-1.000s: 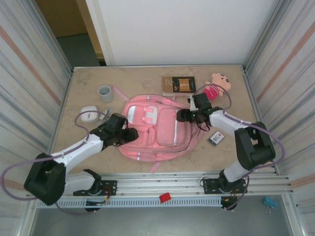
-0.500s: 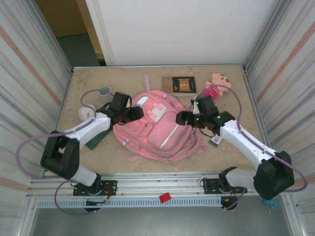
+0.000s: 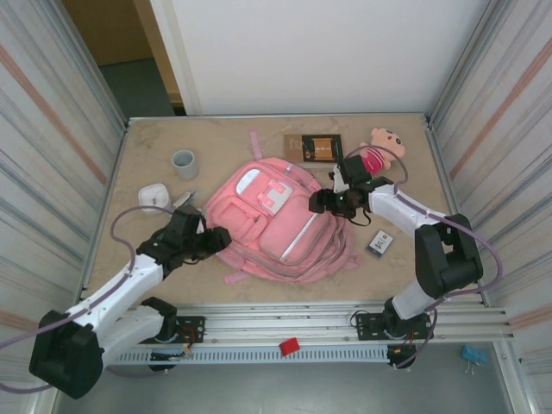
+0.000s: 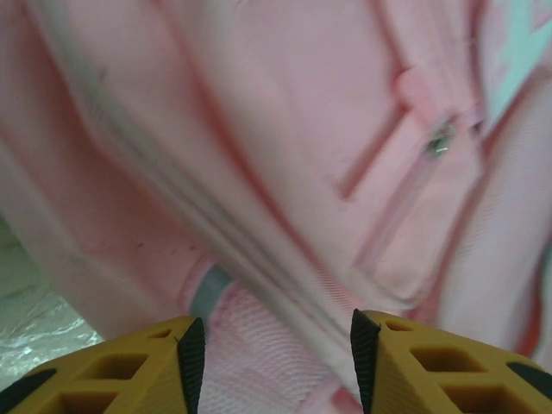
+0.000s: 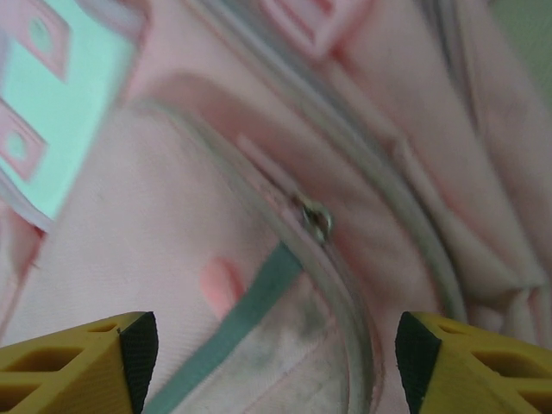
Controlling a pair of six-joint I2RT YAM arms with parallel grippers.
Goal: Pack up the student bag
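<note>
The student bag (image 3: 278,222), a large pink backpack, lies front up and slanted in the middle of the table. My left gripper (image 3: 216,239) is at its lower left edge. In the left wrist view the pink mesh side pocket (image 4: 259,345) lies beyond the empty gap of the left gripper (image 4: 274,366). My right gripper (image 3: 320,203) rests on the bag's upper right side. In the right wrist view the right gripper (image 5: 276,362) stands wide open over a front pocket, near a zip pull (image 5: 316,217) and a teal strip (image 5: 246,326).
A grey cup (image 3: 184,163) and a white object (image 3: 153,197) sit at the left. A brown book (image 3: 313,148) and a plush doll (image 3: 379,148) lie at the back right. A small packet (image 3: 379,242) lies right of the bag. Metal walls enclose the table.
The bag has turned from upright to slanted over the last second. My left arm swung from the bag's upper left corner down to its lower left edge. The right gripper stayed put.
</note>
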